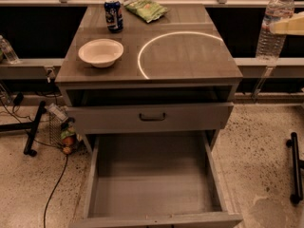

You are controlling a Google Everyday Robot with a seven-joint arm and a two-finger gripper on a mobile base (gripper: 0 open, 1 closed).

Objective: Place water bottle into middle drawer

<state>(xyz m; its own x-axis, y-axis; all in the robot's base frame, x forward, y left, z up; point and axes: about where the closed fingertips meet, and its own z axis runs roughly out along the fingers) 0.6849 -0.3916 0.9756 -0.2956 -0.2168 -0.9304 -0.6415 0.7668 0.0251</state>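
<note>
At upper right, beyond the right edge of the table, the gripper comes in from the frame's border. One pale finger crosses the upper body of the water bottle, and the gripper appears clamped on it. The bottle is upright, white cap on top, long axis vertical. It is held clear of the tabletop and to its side, at about the height of the soda can.

The open drawer lies down and to the left of the gripper, in the middle of the cabinet. It is pulled out toward the onlooker, and its flat grey floor is bare. Above it, a drawer front with a black handle juts forward a little.

A white bowl and a green snack bag rest on the table, well apart from the bottle.

The coming move, as judged from this layout, is a descent combined with a leftward sweep. The table's right front corner and the handled drawer front stand close to that path. An upright bottle would have to pass outside them before dropping between the drawer's thin side walls.
</note>
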